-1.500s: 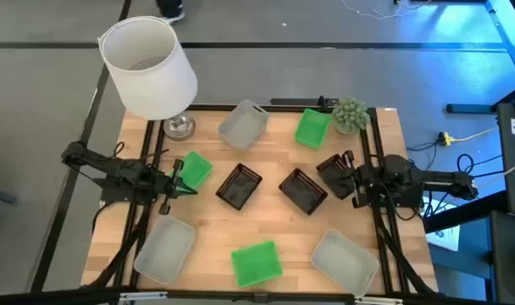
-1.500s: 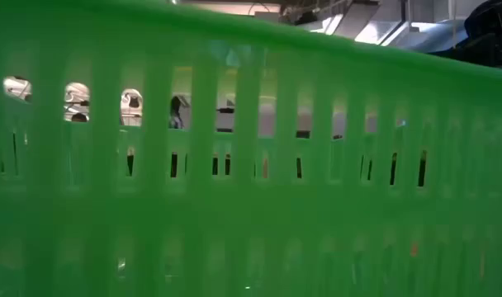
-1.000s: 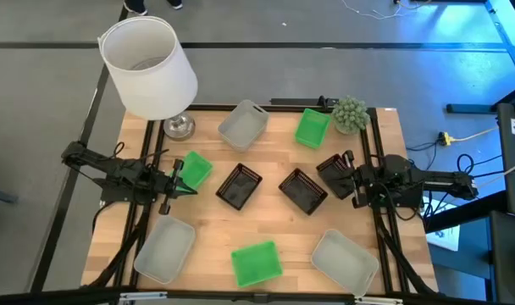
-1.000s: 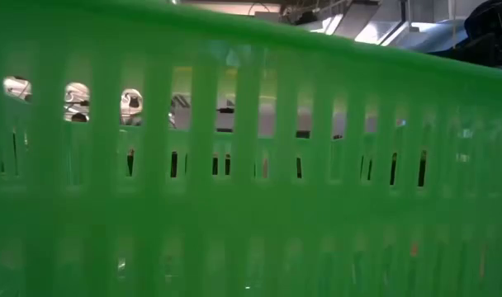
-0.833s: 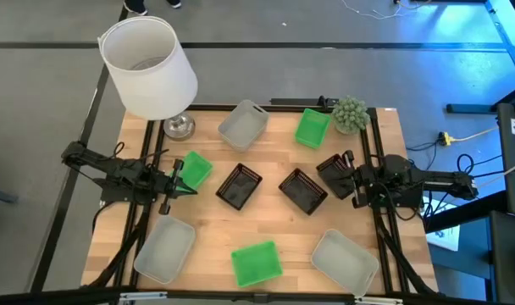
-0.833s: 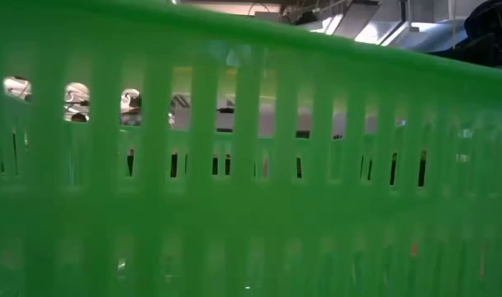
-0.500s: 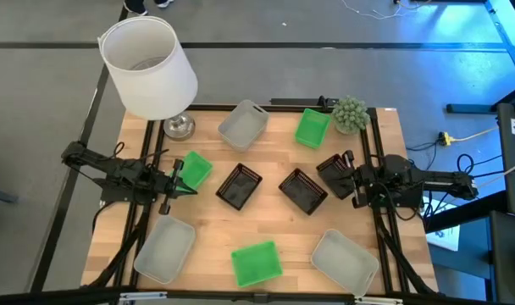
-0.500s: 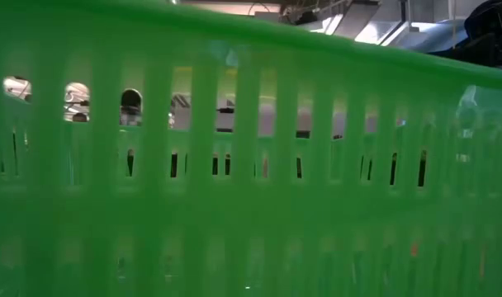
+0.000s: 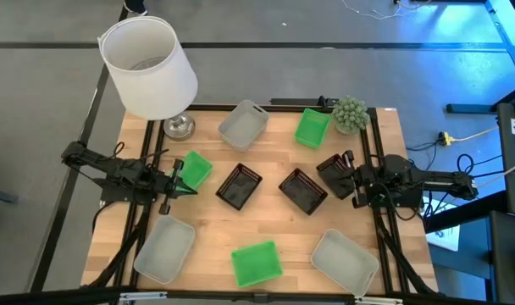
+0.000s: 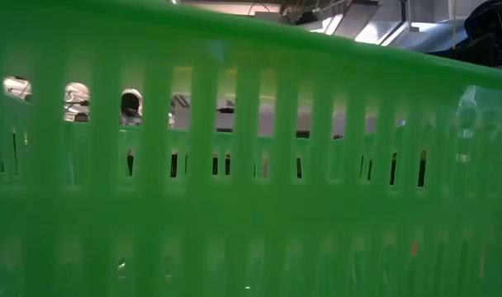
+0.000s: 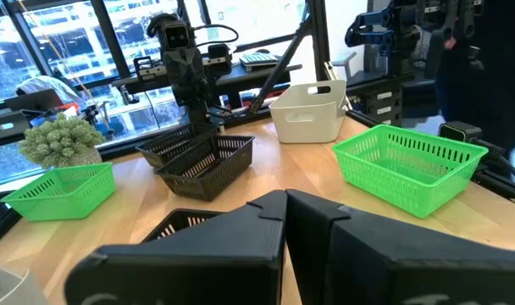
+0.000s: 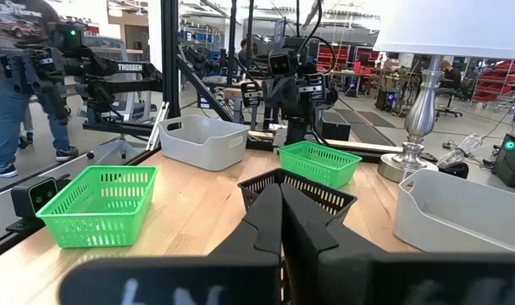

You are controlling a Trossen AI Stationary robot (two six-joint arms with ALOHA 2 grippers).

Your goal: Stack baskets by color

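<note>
- just ahead of the left gripper [image 9: 183, 185], whose fingers are pressed together on nothing, sits a bright green slotted plastic basket [image 9: 195, 169], right at the fingertips on the bare wooden table [image 9: 274, 230].
- just off the right gripper [image 9: 349, 180], fingers likewise closed and empty, lies a black mesh plastic basket [image 9: 332, 174], tilted, close against the fingertips.
- between the two sets of fingertips, two more black mesh baskets rest apart from each other: one nearer the left fingers [image 9: 239, 185], one nearer the right [image 9: 302, 190].
- beyond the fingers toward the far edge stand a translucent grey-white bin [image 9: 243, 124] and a second green basket [image 9: 312, 127], the latter beside a fuzzy green plant ball [image 9: 350, 113].
- behind the left arm rises a white lampshade on a silver base [image 9: 149, 66].
- along the near edge, grey-white bins [image 9: 165, 247] and [image 9: 345, 258] flank a third green basket [image 9: 257, 263], whose wall fills the low view.
- none is stacked.
</note>
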